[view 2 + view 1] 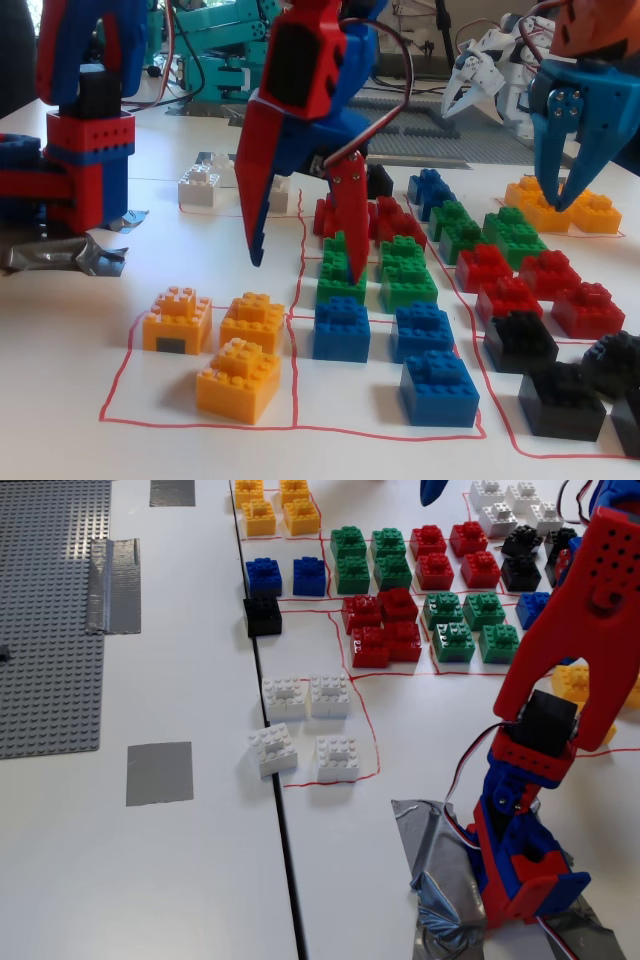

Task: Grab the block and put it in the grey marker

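My red and blue gripper [305, 270] is open and empty, and hangs just above the table. Its left fingertip [252, 258] is over bare table behind the orange blocks [240, 370]. Its right fingertip [355, 270] is down by a green block [338, 280], behind a blue block [342, 328]. In a fixed view from above, only my arm's red link [580, 610] and base [525, 860] show; the gripper is hidden. A grey tape square [159, 773] lies on the table left of the white blocks [305, 725]. Two more grey patches [115, 585] [172, 491] lie farther back.
Sorted blocks fill red-outlined fields: yellow [278, 508], blue [288, 576], green [370, 558], red [385, 628], black [262, 613]. A grey baseplate [50, 620] lies at left. Another arm's blue gripper [565, 140] hangs over the far orange blocks. Crumpled tape [440, 880] holds my base.
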### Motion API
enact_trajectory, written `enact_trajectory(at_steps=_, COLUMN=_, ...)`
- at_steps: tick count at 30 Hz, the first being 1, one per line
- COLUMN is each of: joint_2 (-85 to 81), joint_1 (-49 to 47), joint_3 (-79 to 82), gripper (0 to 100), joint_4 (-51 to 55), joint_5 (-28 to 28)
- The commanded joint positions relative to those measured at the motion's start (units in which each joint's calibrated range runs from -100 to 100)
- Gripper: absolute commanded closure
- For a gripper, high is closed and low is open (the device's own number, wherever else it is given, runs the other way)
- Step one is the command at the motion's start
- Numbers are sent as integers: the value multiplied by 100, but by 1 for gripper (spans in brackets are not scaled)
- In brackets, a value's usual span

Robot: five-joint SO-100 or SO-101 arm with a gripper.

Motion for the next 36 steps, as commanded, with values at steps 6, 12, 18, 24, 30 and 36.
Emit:
enact_trajectory(at_steps=6, joint_2=144, joint_1=72, joint_3=-1063, gripper=70, joint_4=-36, joint_5=-10)
enact_trajectory(at_steps=12, joint_2=573, joint_1=92, joint_3=-1571, gripper=70, joint_4=21, joint_5=-44)
enact_trajectory(at_steps=18, joint_2=862, joint_1=23, joint_3=-1698, gripper=72, joint_4=13, joint_5=-103)
enact_trajectory(at_steps=24, joint_2=1126, joint_1=-36, joint_3=-1862, gripper=75, joint_4=-20, joint_5=-122)
enact_trajectory(at_steps=30, joint_2=1349, joint_1=-124, joint_3=-2189, gripper=74, joint_4=21, joint_5=-200)
enact_trajectory(at_steps=36, joint_2=1473, joint_1=-173, joint_3=-2570, gripper=74, joint_4=240, joint_5=-298)
